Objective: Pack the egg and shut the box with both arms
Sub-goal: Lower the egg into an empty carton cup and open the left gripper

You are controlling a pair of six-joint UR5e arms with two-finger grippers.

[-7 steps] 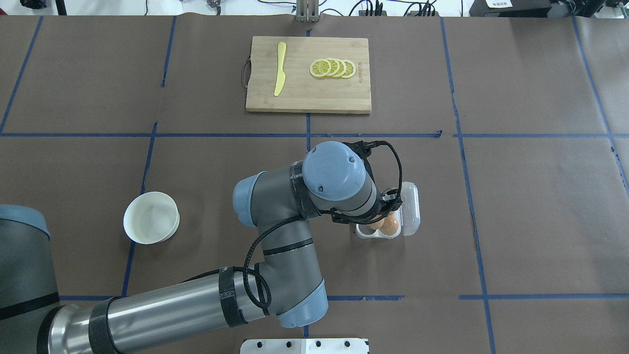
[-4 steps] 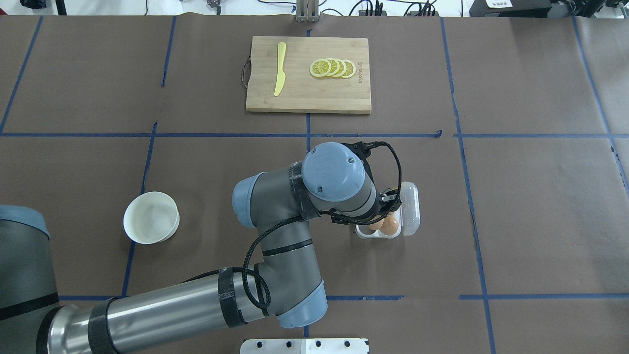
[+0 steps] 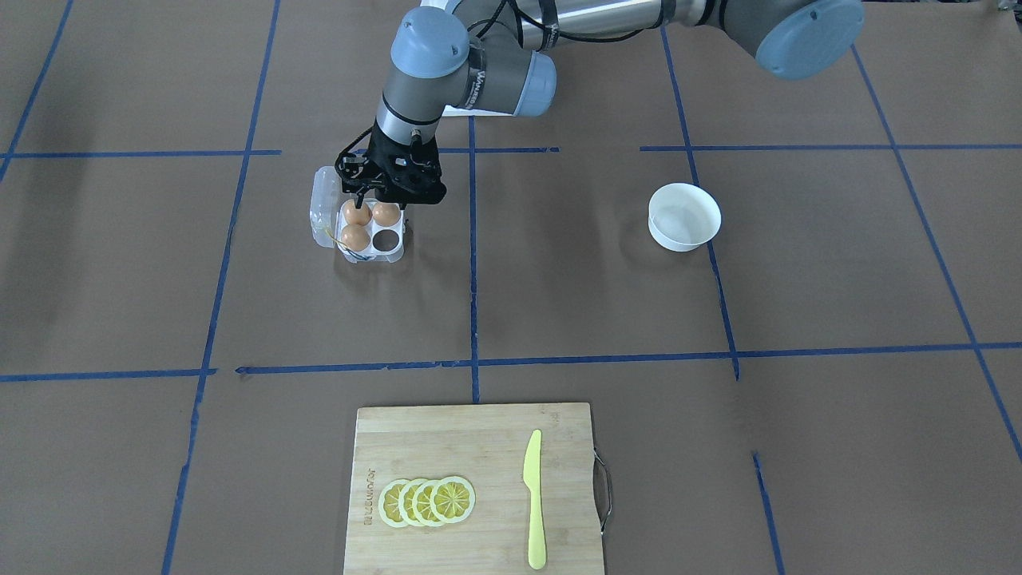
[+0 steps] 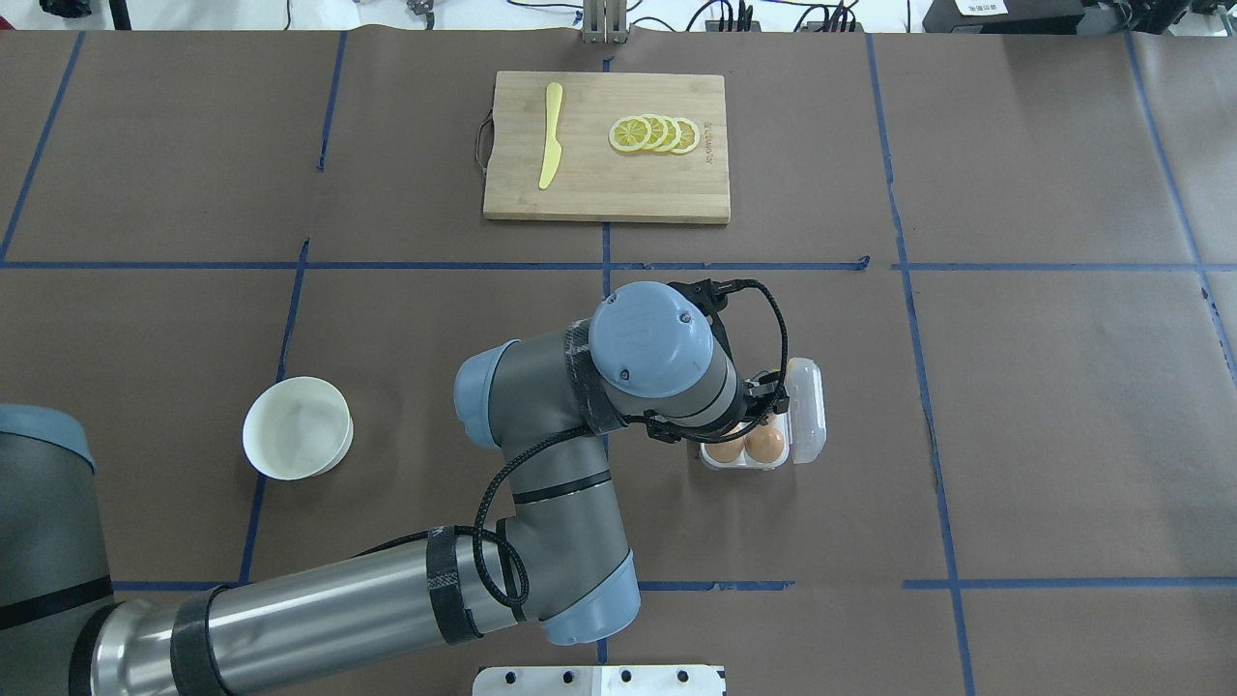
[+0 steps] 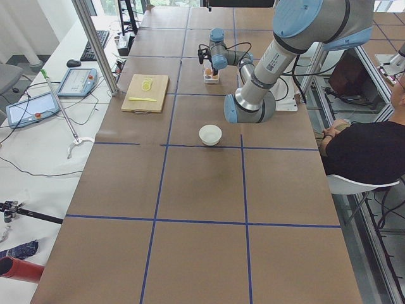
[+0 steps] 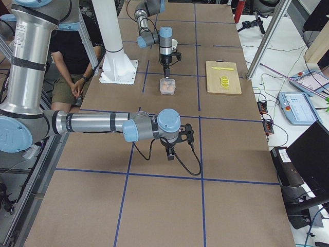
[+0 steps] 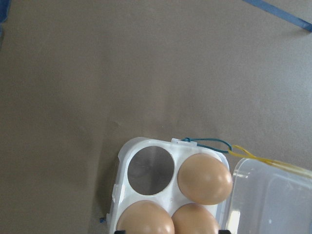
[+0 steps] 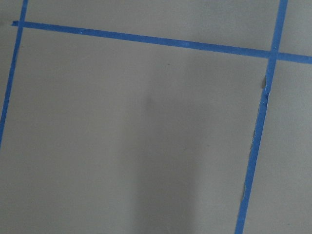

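Note:
The clear egg box [image 3: 397, 254] stands open on the table, its lid [image 3: 322, 206] folded out to the side. Three alike brown eggs [image 3: 357, 214] sit in its cells and one cell [image 3: 387, 238] is empty. The left wrist view shows the same eggs [image 7: 204, 179], the empty cell [image 7: 150, 169] and the yellowish cord [image 7: 256, 156]. My left gripper [image 3: 375, 198] hangs just above the two eggs nearest the robot, open and holding nothing. My right gripper [image 6: 169, 153] shows only in the exterior right view, low over bare table; it is holding nothing, but I cannot tell whether it is open.
A white bowl [image 3: 679, 238] stands on the robot's left side of the table. A wooden cutting board [image 3: 479, 447] with a yellow knife [image 3: 533, 499] and lemon slices [image 3: 427, 501] lies at the far side. Blue tape lines cross the brown table cover.
My left gripper has opened slightly wider, and the two eggs nearest the robot show more fully in the overhead view. The box and eggs have not moved.

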